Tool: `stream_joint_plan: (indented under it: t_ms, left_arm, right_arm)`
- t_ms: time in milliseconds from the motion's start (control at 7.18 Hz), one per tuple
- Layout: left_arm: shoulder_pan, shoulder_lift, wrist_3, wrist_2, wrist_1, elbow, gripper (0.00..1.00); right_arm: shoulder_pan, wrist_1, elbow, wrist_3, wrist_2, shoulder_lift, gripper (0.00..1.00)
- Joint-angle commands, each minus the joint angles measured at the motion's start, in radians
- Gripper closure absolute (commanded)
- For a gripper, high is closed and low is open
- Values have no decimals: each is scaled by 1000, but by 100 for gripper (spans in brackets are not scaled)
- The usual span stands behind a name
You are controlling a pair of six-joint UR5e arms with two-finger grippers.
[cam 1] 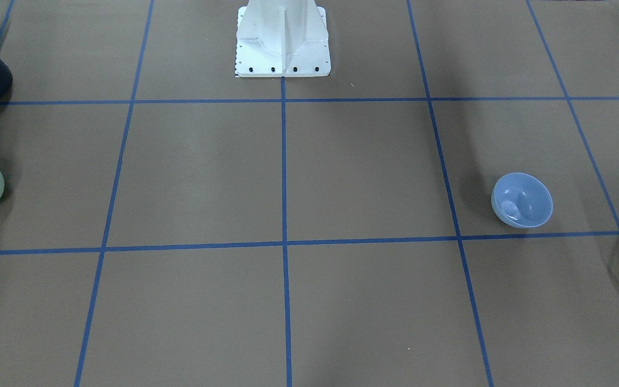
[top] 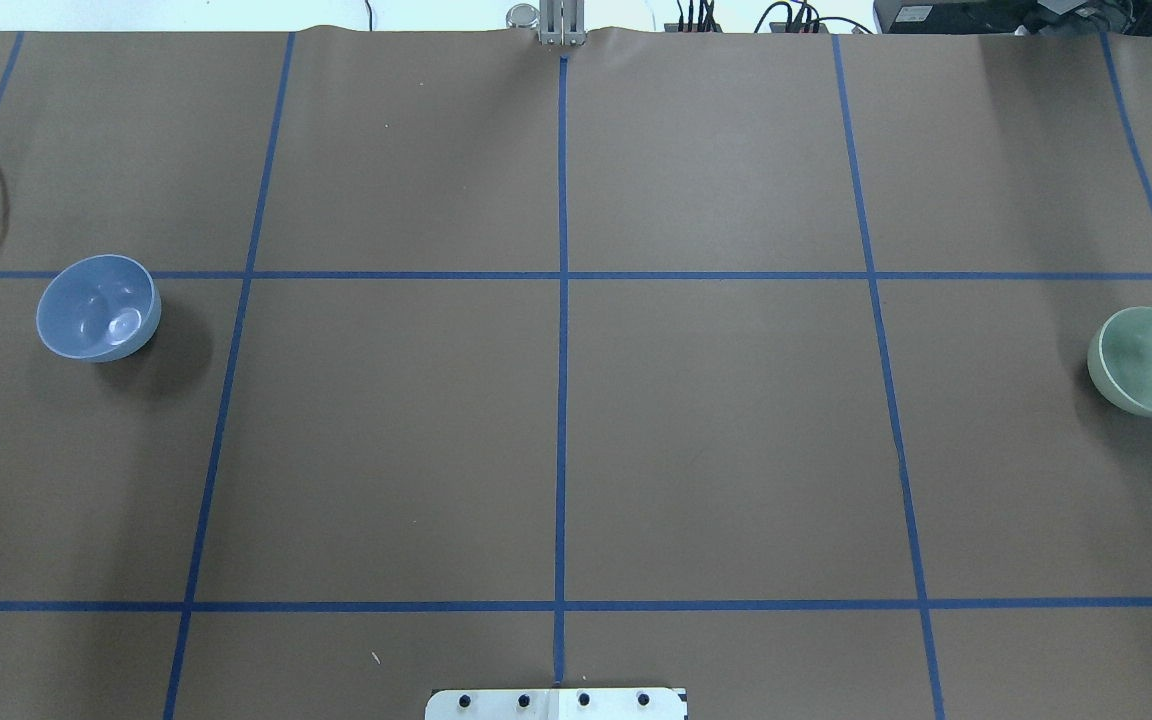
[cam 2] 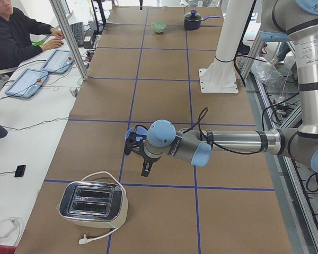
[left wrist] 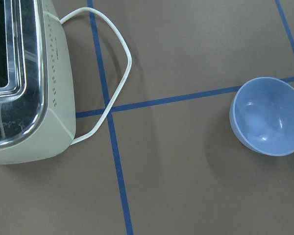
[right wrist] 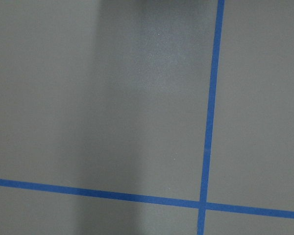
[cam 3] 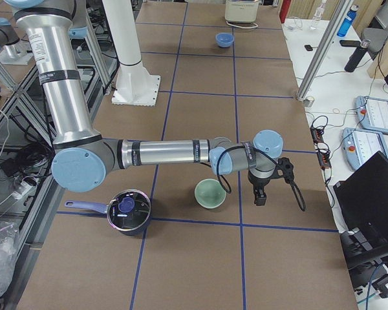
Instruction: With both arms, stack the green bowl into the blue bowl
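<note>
Counter (top: pixel 716 430): brown sheet, marked into squares with blue tape (top: pixel 562 400).
Green bowl (top: pixel 1151 360): stands upright, mouth up, at the robot's far right end of the counter; lies between the pot and the right tool in the side view, apart from both.
Blue bowl (top: pixel 96 307): stands upright, mouth up, at the far left end, just beside a tape line; well apart from the green bowl, with the whole middle of the counter between them.
Left arm (cam 2: pixel 238 142): reaches out low and level over the left end.
Left tool (cam 2: pixel 147 170): points down above the counter, near the toaster; shows only in the side view; wide open.
Left wrist view: looks down on the blue bowl at the right edge and the toaster at the left edge.
Right arm (cam 3: pixel 161 154): stretches out level over the right end.
Right tool (cam 3: pixel 260 197): points down just beside the green bowl, on the side away from the base, not touching it; wide open.
Right wrist view: shows only counter and a tape crossing.
Toaster (cam 2: pixel 93 201): cream and chrome, at the left end beyond the blue bowl.
Cord (left wrist: pixel 112 73): white, loops out from the toaster across a tape line.
Pot (cam 3: pixel 126 212): dark, glass-lidded, near the green bowl.
Base (cam 1: pixel 282 43): white pedestal, bolted at the robot's edge.
</note>
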Motion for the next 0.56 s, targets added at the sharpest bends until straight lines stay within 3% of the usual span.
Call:
stream_joint_plan:
  t_ms: [0, 418]
  left_arm:
    - [0, 0, -1, 0, 0, 0, 3]
    - [0, -2, -8, 3, 0, -5, 3]
  right_arm:
    - [0, 8, 2, 2, 2, -1, 0]
    - [0, -32, 11, 19, -21, 2, 0]
